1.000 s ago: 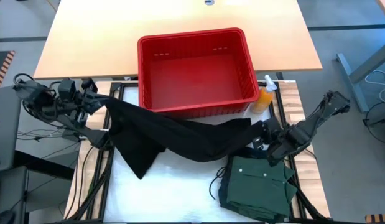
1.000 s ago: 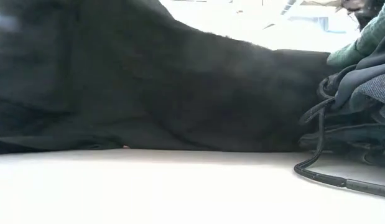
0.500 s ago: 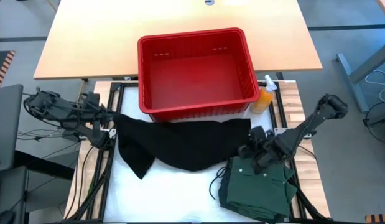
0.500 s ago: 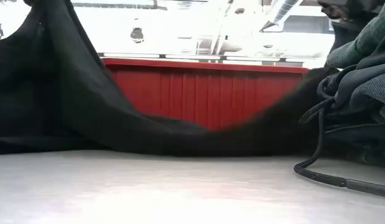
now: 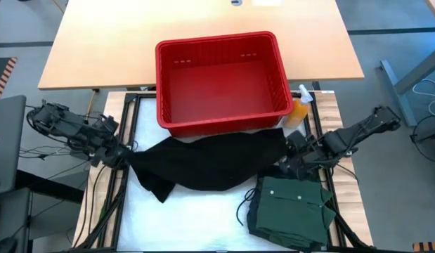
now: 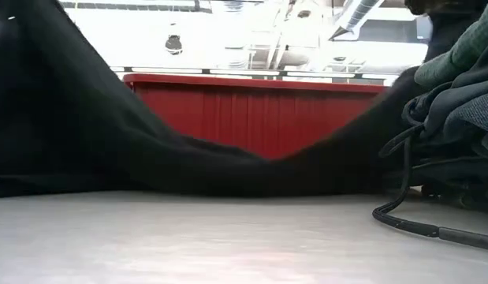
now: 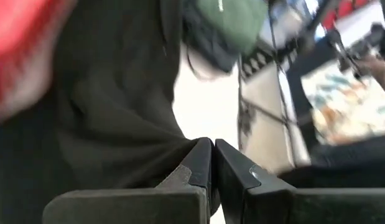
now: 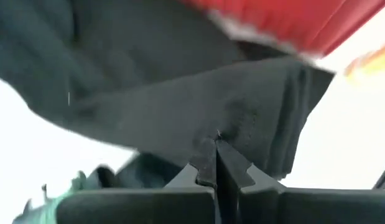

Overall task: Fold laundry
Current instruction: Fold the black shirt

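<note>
A black garment (image 5: 210, 161) stretches across the table in front of the red basket (image 5: 221, 77). My left gripper (image 5: 128, 156) is shut on its left end and my right gripper (image 5: 289, 160) on its right end. In the low view the garment (image 6: 109, 158) sags between the two ends, its middle low by the tabletop. A loose flap (image 5: 157, 188) lies on the white surface. A folded green buttoned shirt (image 5: 291, 211) rests flat at the near right, on top of darker garments (image 6: 456, 150). My left gripper pinches the black garment's left end (image 7: 180, 146) between its two fingers, coming from the table's left and slanting down. The cloth spreads away from the fingers, slack, toward the table. My right gripper pinches a stitched edge at the garment's right end (image 8: 232, 121) between its two fingers, slanting down from the right. Folded layers bunch beside the fingertips. The cloth runs off toward the left and sags.
An orange spray bottle (image 5: 299, 109) stands by the basket's right near corner, close to my right arm. A black cord (image 6: 417, 225) trails from the stack onto the white surface. The near left of the white surface (image 5: 189, 225) is bare.
My left gripper has come down and toward the near edge, turning as it went; my right gripper swung nearer, then back. The black garment, held high and draped against the basket's front, has dropped and now sags low between the grippers, so the basket shows behind it.
</note>
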Controlling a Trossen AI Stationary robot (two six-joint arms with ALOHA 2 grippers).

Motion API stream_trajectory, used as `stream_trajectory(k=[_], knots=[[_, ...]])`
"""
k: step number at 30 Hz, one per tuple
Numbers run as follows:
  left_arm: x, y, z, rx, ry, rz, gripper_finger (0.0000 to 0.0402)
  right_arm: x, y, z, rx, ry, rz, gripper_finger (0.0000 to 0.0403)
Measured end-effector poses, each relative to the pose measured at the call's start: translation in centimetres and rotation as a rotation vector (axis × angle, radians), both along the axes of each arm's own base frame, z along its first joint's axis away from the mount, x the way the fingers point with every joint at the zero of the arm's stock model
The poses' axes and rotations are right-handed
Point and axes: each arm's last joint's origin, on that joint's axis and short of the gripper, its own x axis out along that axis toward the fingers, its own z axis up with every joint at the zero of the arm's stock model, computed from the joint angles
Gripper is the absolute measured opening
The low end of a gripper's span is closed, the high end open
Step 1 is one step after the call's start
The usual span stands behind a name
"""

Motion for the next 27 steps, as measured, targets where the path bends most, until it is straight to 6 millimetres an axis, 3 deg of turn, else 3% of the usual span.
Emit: stream_trajectory(k=[7,15,19,23,27], knots=[[1.1,-1.2,-3.8,-0.149,0.255,-0.100,0.0000,0.2,2.3,-3.0,0.062,0.178,0.110,0.0017],[2.5,-2.6,-10.7,-0.269,0.613,-0.187,0.0000,0.4,5.1,-6.8,0.082,0.311,0.044,0.0017],[2.9,-3.1,-13.3,-0.348,0.719,-0.251,0.0000,0.2,6.3,-8.2,0.096,0.420,0.072,0.0017],[3.1,-3.3,-14.1,-0.374,0.744,-0.290,0.0000,-0.3,6.6,-9.5,0.136,0.507,0.012,0.0017],[3.1,-3.4,-14.1,-0.377,0.734,-0.315,0.0000,-0.3,6.6,-9.6,0.175,0.467,0.015,0.0017]])
